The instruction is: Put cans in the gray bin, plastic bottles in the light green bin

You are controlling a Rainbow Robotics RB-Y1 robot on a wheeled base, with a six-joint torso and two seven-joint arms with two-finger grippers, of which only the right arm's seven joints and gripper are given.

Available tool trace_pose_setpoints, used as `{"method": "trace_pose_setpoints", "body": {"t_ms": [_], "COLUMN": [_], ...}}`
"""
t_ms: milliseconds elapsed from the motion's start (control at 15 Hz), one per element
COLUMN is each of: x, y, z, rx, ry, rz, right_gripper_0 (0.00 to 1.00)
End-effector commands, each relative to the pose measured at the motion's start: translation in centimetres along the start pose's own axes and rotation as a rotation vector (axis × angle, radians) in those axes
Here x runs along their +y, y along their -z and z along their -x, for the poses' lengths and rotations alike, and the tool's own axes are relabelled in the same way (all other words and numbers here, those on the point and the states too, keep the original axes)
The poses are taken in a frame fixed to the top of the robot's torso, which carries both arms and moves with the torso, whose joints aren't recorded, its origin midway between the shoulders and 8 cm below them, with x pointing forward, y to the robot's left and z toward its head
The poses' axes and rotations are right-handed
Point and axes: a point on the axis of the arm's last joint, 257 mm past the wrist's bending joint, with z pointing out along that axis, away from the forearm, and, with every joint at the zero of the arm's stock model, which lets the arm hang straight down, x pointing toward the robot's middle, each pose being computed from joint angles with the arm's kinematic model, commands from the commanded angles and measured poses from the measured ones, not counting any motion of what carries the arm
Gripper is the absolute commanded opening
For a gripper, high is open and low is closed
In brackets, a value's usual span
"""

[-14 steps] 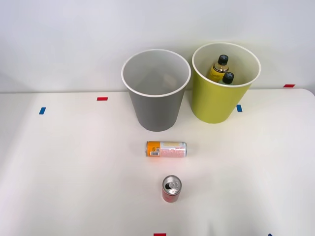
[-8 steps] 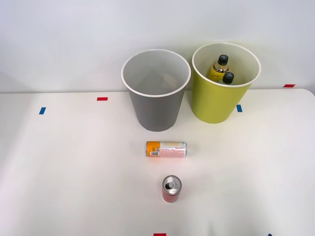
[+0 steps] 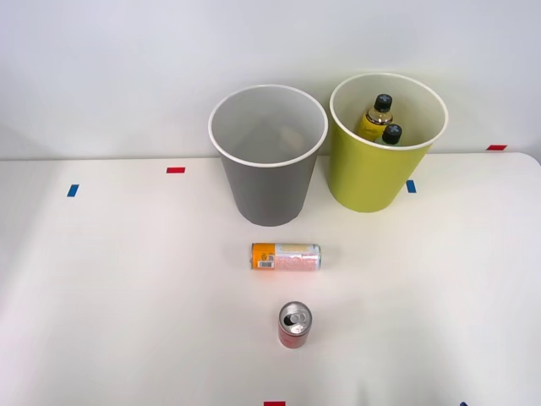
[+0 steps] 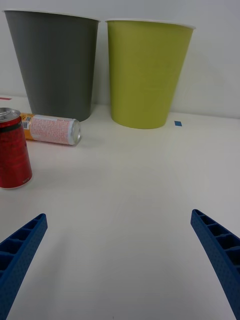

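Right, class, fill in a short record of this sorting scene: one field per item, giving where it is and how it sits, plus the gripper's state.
red can: upright on the table, nearest the robot
orange and pink can: lying on its side, between the red can and the gray bin
gray bin: upright, no cans visible inside
light green bin: upright, holds both bottles
plastic bottles: black caps showing inside the light green bin
right gripper: open, holding nothing

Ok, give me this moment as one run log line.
right gripper open, empty | red can upright, orange can lying on table | bottles in light green bin | gray bin empty
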Motion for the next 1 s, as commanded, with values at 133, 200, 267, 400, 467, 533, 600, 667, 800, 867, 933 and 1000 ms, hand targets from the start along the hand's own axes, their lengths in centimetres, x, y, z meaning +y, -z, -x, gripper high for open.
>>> {"method": "trace_pose_setpoints", "body": {"t_ms": [133, 200, 267, 400, 467, 533, 600, 667, 800, 867, 933, 1000], "x": [0.0, 0.0, 0.0, 0.0, 0.0, 0.0, 0.0, 0.0, 0.0, 0.0, 0.0, 0.0], "y": [0.0, 0.0, 0.0, 0.0, 0.0, 0.0, 0.0, 0.0, 0.0, 0.0, 0.0, 0.0], "z": [0.0, 0.0, 0.0, 0.0, 0.0, 0.0, 0.0, 0.0, 0.0, 0.0, 0.0, 0.0], "rx": [0.0, 0.0, 0.0, 0.0, 0.0, 0.0, 0.0, 0.0, 0.0, 0.0, 0.0, 0.0], "ry": [0.0, 0.0, 0.0, 0.0, 0.0, 0.0, 0.0, 0.0, 0.0, 0.0, 0.0, 0.0], "rz": [0.0, 0.0, 0.0, 0.0, 0.0, 0.0, 0.0, 0.0, 0.0, 0.0, 0.0, 0.0], "right_gripper_0": [1.0, 1.0, 1.0, 1.0, 1.0, 1.0, 1.0, 1.0, 1.0, 1.0, 1.0, 1.0]}}
